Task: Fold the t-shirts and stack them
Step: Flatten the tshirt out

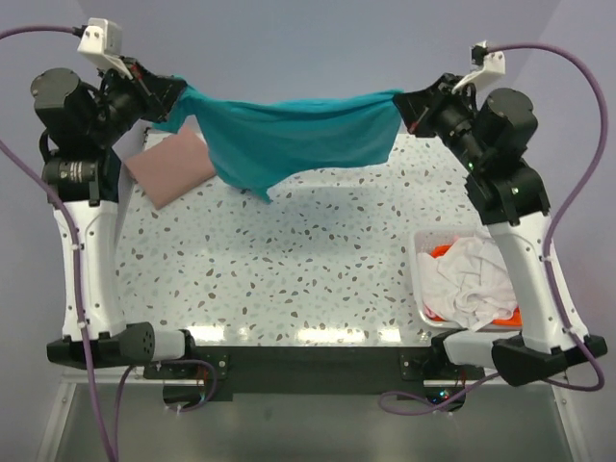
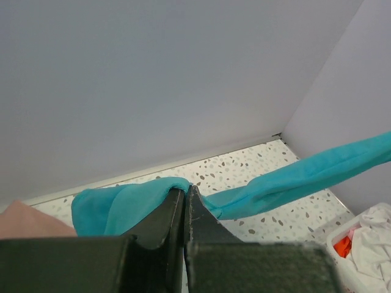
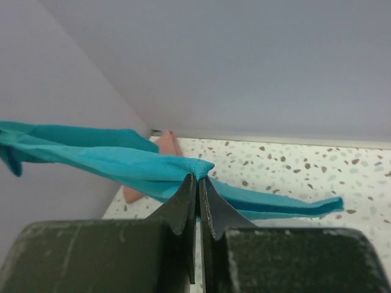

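Note:
A teal t-shirt (image 1: 289,135) hangs stretched in the air across the back of the table, held at both ends. My left gripper (image 1: 171,96) is shut on its left end, my right gripper (image 1: 406,104) shut on its right end. The left wrist view shows the teal t-shirt (image 2: 131,201) pinched between the closed jaws of the left gripper (image 2: 185,190); the right wrist view shows the teal t-shirt (image 3: 122,160) nipped at the tip of the right gripper (image 3: 198,178). A folded dusty pink t-shirt (image 1: 171,166) lies flat at the back left, partly under the teal one.
A white basket (image 1: 421,252) at the right front holds a crumpled white t-shirt (image 1: 474,279) and an orange one (image 1: 441,252). The speckled table (image 1: 289,260) runs to walls at the back and sides. The right arm passes over the basket.

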### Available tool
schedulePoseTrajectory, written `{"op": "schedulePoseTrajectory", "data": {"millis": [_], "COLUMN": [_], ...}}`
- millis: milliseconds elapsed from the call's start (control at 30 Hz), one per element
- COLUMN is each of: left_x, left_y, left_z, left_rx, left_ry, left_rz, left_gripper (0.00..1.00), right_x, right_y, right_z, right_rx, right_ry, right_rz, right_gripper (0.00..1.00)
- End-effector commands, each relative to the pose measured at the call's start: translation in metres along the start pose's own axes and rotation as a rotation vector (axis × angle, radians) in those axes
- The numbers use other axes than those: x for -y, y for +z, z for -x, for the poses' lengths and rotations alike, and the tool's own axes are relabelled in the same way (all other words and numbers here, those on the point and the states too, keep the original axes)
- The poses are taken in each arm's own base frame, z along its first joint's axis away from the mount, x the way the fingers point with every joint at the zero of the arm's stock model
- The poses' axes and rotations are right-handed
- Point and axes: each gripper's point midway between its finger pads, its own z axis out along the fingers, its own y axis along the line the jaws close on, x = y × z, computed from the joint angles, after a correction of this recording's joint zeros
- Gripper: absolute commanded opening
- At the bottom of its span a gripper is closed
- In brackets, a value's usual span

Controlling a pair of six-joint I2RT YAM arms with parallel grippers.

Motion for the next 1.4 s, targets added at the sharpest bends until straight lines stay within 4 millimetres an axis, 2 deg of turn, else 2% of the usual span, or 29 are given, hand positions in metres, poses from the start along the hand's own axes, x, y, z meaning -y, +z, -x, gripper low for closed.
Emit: {"op": "schedulePoseTrajectory", "data": {"millis": [0,67,167,333,433,500,533,600,633,667,700,767,800,833,867,900,967,1000,1033,1067,1100,1133,1167,1233,1267,1300,1367], "left_x": [0.035,0.042,0.063,0.092,0.104,0.096,0.094,0.069,0.068,0.062,0.042,0.027,0.017,0.013,0.006,0.001,-0.012,-0.033,-0.049,-0.056,-0.070,-0.078,-0.079,-0.078,-0.075,-0.068,-0.058], "left_y": [-0.051,-0.065,-0.092,-0.120,-0.122,-0.108,-0.101,-0.070,-0.059,-0.047,-0.022,0.007,0.033,0.048,0.063,0.094,0.121,0.141,0.151,0.160,0.167,0.171,0.172,0.170,0.164,0.158,0.141], "left_z": [0.042,0.049,0.070,0.098,0.105,0.095,0.087,0.054,0.039,0.030,-0.004,-0.041,-0.070,-0.088,-0.100,-0.144,-0.178,-0.223,-0.242,-0.253,-0.282,-0.291,-0.297,-0.300,-0.310,-0.299,-0.299], "left_rx": [0.101,0.123,0.180,0.251,0.270,0.248,0.228,0.151,0.112,0.098,0.017,-0.050,-0.112,-0.146,-0.160,-0.243,-0.298,-0.375,-0.401,-0.413,-0.461,-0.478,-0.496,-0.503,-0.525,-0.505,-0.510], "left_ry": [0.136,0.160,0.221,0.284,0.285,0.258,0.243,0.167,0.143,0.114,0.049,0.017,-0.019,-0.037,-0.040,-0.091,-0.118,-0.170,-0.183,-0.186,-0.211,-0.209,-0.208,-0.198,-0.205,-0.190,-0.192], "left_rz": [0.027,0.046,0.051,0.025,-0.021,-0.041,-0.063,-0.086,-0.138,-0.165,-0.178,-0.213,-0.229,-0.248,-0.262,-0.285,-0.291,-0.258,-0.205,-0.194,-0.163,-0.129,-0.123,-0.092,-0.082,-0.086,-0.074], "left_gripper": [0.00,0.00,0.00,0.00,0.00,0.00,0.00,0.00,0.00,0.00,0.00,0.00,0.00,0.00,0.00,0.00,0.21,0.33,0.57,0.72,0.83,0.97,1.00,1.00,1.00,1.00,1.00], "right_x": [-0.054,-0.066,-0.070,-0.066,-0.056,-0.047,-0.040,-0.021,-0.007,0.003,0.014,0.049,0.063,0.085,0.109,0.124,0.153,0.179,0.190,0.196,0.226,0.230,0.238,0.247,0.247,0.245,0.238], "right_y": [-0.050,-0.067,-0.086,-0.112,-0.117,-0.111,-0.102,-0.089,-0.073,-0.064,-0.054,-0.018,-0.006,0.009,0.034,0.044,0.069,0.091,0.103,0.116,0.135,0.144,0.151,0.161,0.163,0.163,0.158], "right_z": [0.035,0.038,0.040,0.050,0.054,0.053,0.044,0.031,0.014,0.005,-0.004,-0.034,-0.045,-0.053,-0.079,-0.088,-0.096,-0.129,-0.124,-0.135,-0.181,-0.174,-0.188,-0.207,-0.210,-0.213,-0.217], "right_rx": [0.086,0.085,0.064,0.086,0.112,0.127,0.112,0.098,0.070,0.059,0.049,0.016,0.002,0.005,-0.049,-0.064,-0.076,-0.159,-0.157,-0.198,-0.308,-0.334,-0.381,-0.444,-0.447,-0.450,-0.448], "right_ry": [0.044,0.059,0.079,0.096,0.099,0.104,0.104,0.084,0.071,0.056,0.023,-0.007,-0.009,-0.002,0.004,-0.007,-0.035,-0.058,-0.063,-0.063,-0.070,-0.067,-0.066,-0.077,-0.076,-0.072,-0.064], "right_rz": [0.143,0.168,0.167,0.124,0.067,0.029,-0.001,-0.078,-0.121,-0.151,-0.188,-0.276,-0.301,-0.322,-0.366,-0.390,-0.451,-0.494,-0.506,-0.491,-0.522,-0.527,-0.532,-0.532,-0.522,-0.505,-0.468], "right_gripper": [0.00,0.00,0.00,0.00,0.00,0.00,0.00,0.00,0.00,0.00,0.00,0.00,0.00,0.00,0.00,0.00,0.00,0.00,0.00,0.05,0.14,0.38,0.52,0.70,0.73,0.76,0.80]}}
